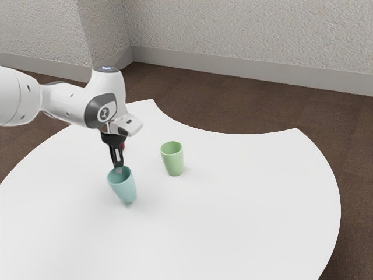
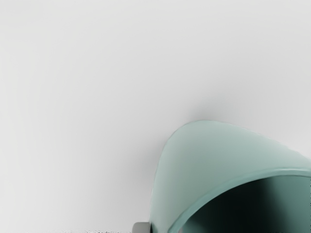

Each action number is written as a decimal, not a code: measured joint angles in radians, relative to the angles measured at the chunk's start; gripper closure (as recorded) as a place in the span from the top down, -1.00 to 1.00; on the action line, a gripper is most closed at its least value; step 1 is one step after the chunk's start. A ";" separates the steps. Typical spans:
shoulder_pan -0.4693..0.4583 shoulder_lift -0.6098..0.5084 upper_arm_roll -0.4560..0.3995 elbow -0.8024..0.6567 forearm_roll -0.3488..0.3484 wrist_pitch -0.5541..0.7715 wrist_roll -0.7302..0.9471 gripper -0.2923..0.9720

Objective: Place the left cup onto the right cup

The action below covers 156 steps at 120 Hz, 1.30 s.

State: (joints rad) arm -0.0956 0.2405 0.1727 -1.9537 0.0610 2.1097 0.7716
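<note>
A teal cup stands on the white table at the exterior view's left, leaning slightly. My black gripper comes down from above onto its rim and is shut on the rim's wall. A light green cup stands upright to the right of it and a little farther back, about a cup's width away. In the wrist view the teal cup looms just under the hand, its dark opening facing the camera, with a grey finger pad against its outer wall.
The round white table has a curved notch at its far side, behind the green cup. Brown floor and a pale wall lie beyond. Bare table surface stretches to the right of both cups and toward the front.
</note>
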 joint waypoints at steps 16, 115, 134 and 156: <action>-0.007 -0.037 -0.004 0.009 0.005 -0.023 -0.012 -0.70; -0.065 0.185 0.002 0.592 0.005 -0.303 -0.011 -0.70; -0.077 0.221 0.004 0.644 -0.003 -0.307 0.008 -0.70; -0.086 0.273 0.004 0.703 -0.010 -0.300 0.032 -0.70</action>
State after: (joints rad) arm -0.1819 0.5132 0.1763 -1.2504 0.0506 1.8093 0.8041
